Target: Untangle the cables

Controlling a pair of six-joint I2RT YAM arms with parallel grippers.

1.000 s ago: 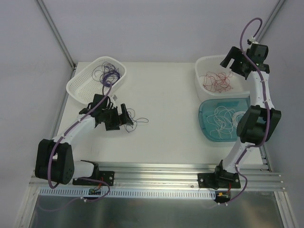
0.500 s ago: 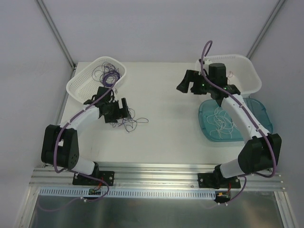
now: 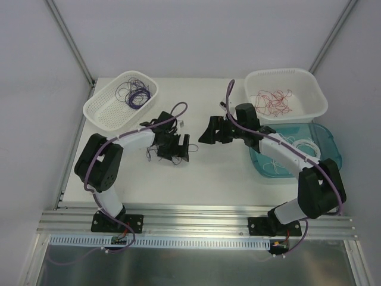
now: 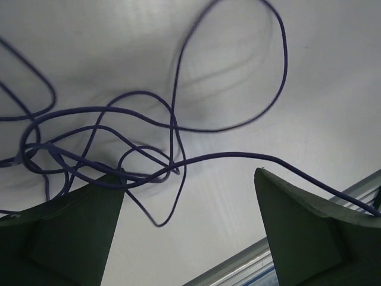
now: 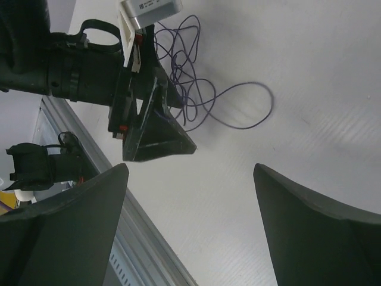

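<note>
1. Desk (image 3: 202,176): white, flat top, rectangular, matte.
2. Basket, left (image 3: 97,113): white plastic with perforated walls and floor. It stands at the far-left corner of the desk, set askew to the desk edge.
3. Basket, right (image 3: 317,106): white plastic of the same perforated make. It stands at the far-right corner, square to the edge.
4. Tray (image 3: 331,150): translucent teal with rounded corners, shallow. It lies just beside the right basket on its near side, along the right edge of the desk.
5. Rail (image 3: 196,215): ribbed aluminium, running along the near edge of the desk.
6. Slotted white strip (image 3: 196,242): runs below the rail.
7. Frame posts (image 3: 69,40), (image 3: 333,36): two grey metal posts rising at the far corners against pale walls.
</note>
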